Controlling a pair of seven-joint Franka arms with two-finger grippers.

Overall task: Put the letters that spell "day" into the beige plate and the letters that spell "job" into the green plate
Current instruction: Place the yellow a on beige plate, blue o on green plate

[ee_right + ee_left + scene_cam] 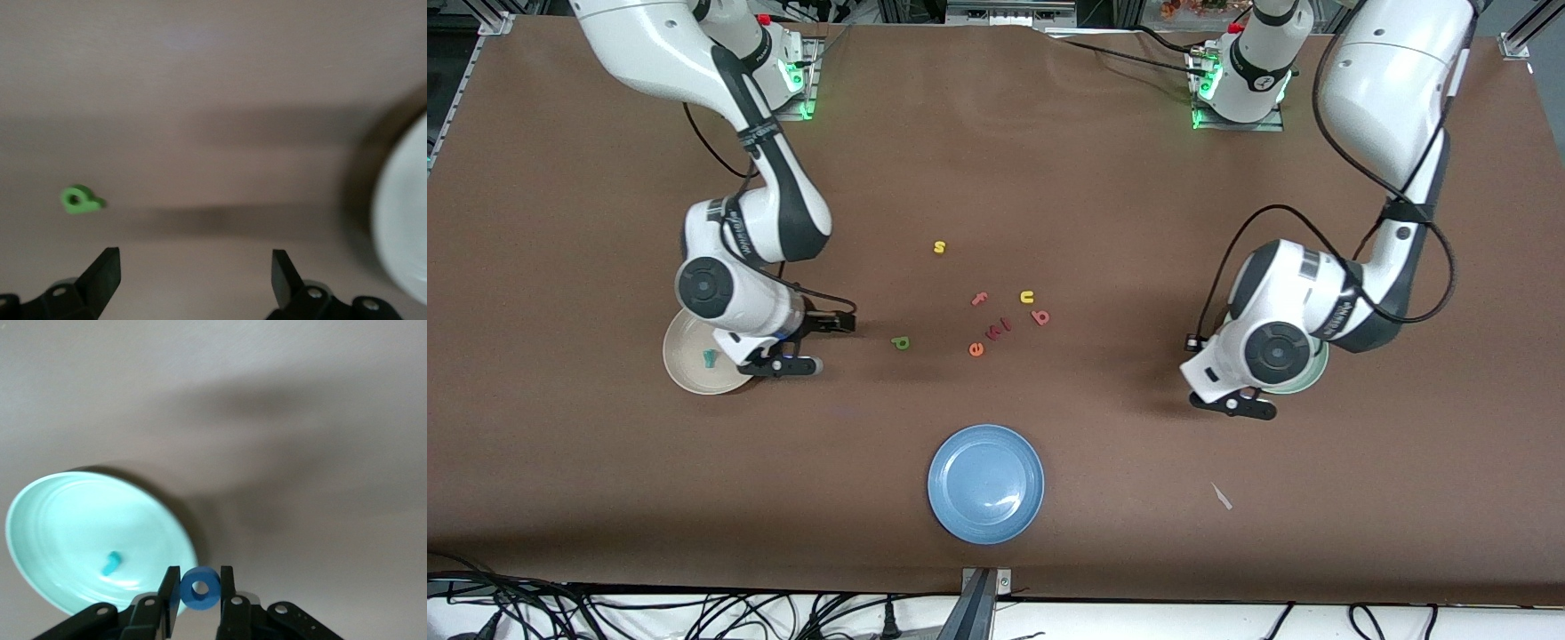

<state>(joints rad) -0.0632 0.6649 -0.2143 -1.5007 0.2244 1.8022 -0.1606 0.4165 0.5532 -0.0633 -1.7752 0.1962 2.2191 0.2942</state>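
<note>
Counter: the wide brown counter (1103,196) carries three plates and a loose cluster of small toy letters near its middle.
Beige plate: the round shallow cream-beige plate (685,364) sits at the right arm's end, partly under that arm; the small teal "y" (709,357) lies in it. I see no other letter there.
Green plate: the round pale mint-green plate (67,520) sits at the left arm's end; the teal hooked "j" (111,563) lies in it.
Left hand: the left hand (200,593) hangs just beside the green plate's rim, clamped on the blue ring "o" (199,588).
Right hand: the right hand (193,273) is spread wide and empty, beside the beige plate.
Left to do: the green "d" (900,342) and the pinkish-red "b" (1040,316) lie on the counter; I cannot pick out the yellow "a".
</note>
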